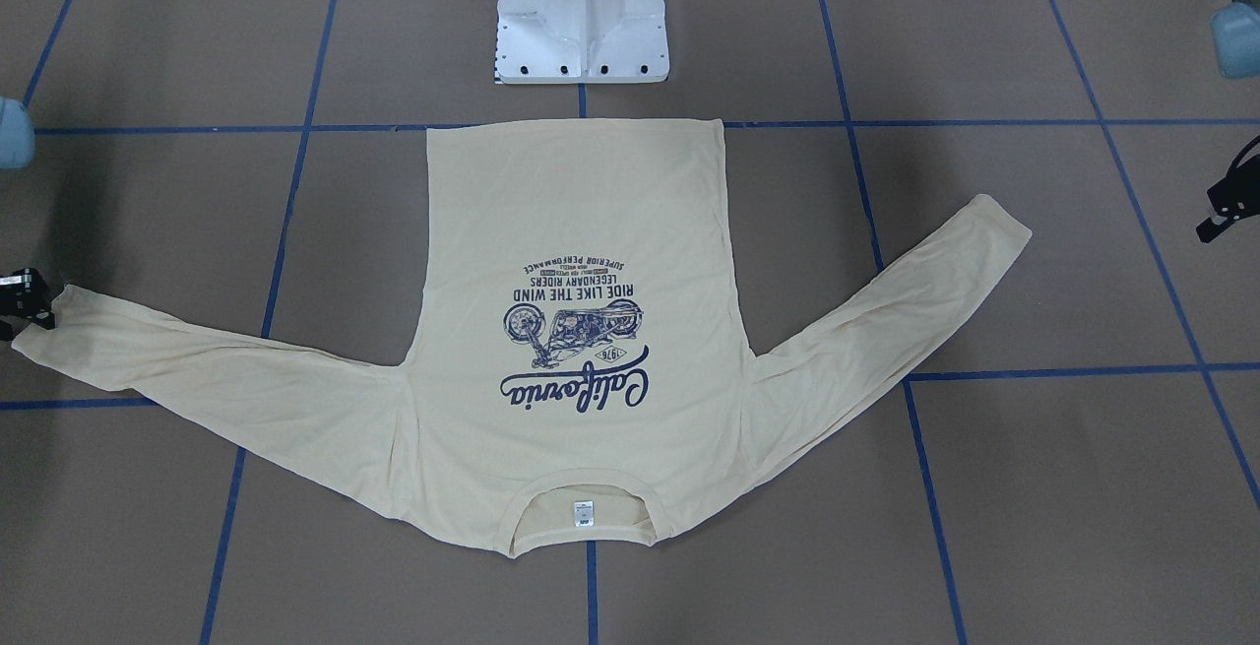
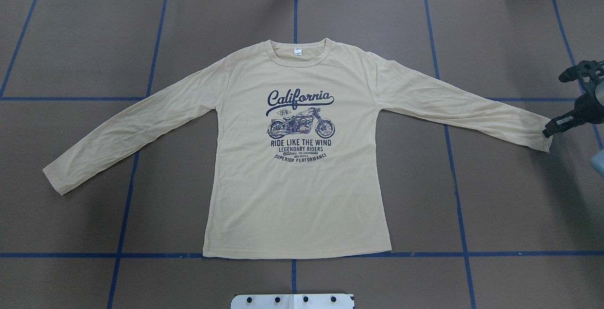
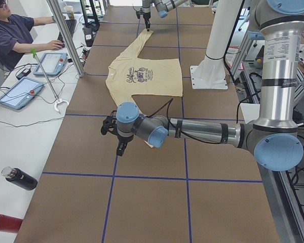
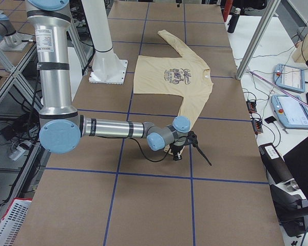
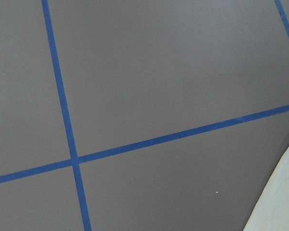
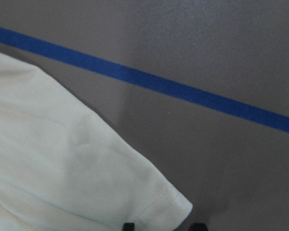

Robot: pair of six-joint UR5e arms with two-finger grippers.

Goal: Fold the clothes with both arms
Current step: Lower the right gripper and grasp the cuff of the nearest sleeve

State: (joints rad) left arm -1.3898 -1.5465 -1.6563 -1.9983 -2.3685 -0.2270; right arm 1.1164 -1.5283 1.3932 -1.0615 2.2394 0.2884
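The clothes are one cream long-sleeved T-shirt [image 2: 302, 191], spread flat and print-up on the brown table, collar away from the robot's base. Its sleeves stretch out to both sides. My right gripper [image 2: 549, 129] hangs low at the right sleeve's cuff [image 2: 538, 137]. In the right wrist view the two black fingertips [image 6: 129, 225] stand apart at the cuff corner [image 6: 168, 202], half open and closing. My left gripper [image 1: 1221, 212] hovers beyond the left cuff [image 1: 984, 231], apart from it. It is cut off at the view's edge, so I cannot tell its state. The left wrist view shows only a sliver of cloth [image 5: 279, 207].
The white pedestal base [image 1: 581, 34] stands just behind the shirt's hem. Blue tape lines grid the table. A person [image 3: 15, 35] sits at a side bench with teach pendants [image 3: 20, 91] beyond the table's far edge; a black bottle [image 3: 20, 178] lies there too.
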